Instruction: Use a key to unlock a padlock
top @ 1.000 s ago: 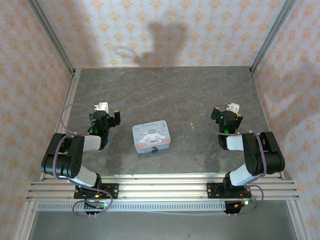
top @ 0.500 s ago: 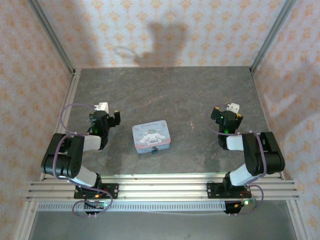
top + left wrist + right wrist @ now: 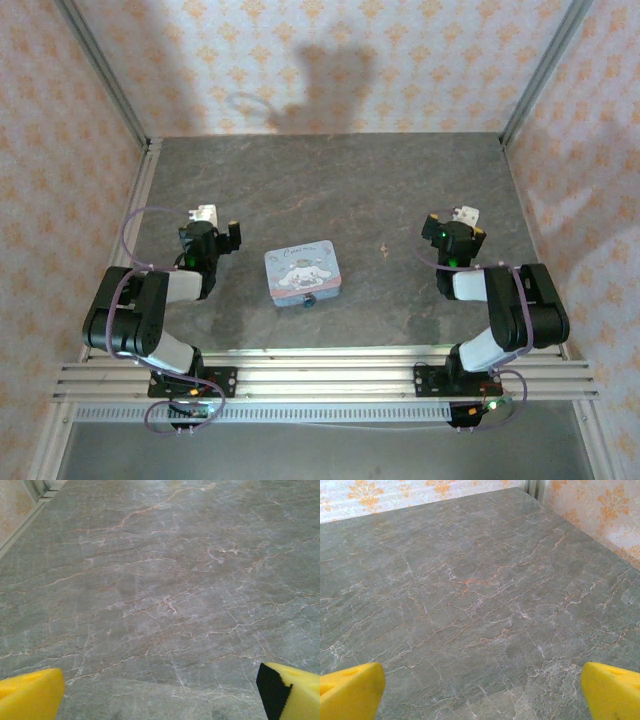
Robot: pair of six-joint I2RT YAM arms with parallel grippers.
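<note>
L gripper (image 3: pixel 160 696) jaws wide apart above table (image 3: pixel 330 180); R gripper (image 3: pixel 480 692) same. Padlock (image 3: pixel 310 299) touches tin (image 3: pixel 303 270) at its near edge, mid-table. Key (image 3: pixel 385 248) lies right of tin, btwn it and R gripper, apart from both.

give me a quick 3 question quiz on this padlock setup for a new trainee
1. True or false: the left gripper is shut on the key.
2. Where is the padlock? A) at the near edge of the tin B) on top of the lid C) by the far wall
3. Fill in: the key lies on the table between the tin and the ___ arm.
Key: 1 false, the left gripper and the right gripper are both open and empty; 2 A; 3 right.
</note>
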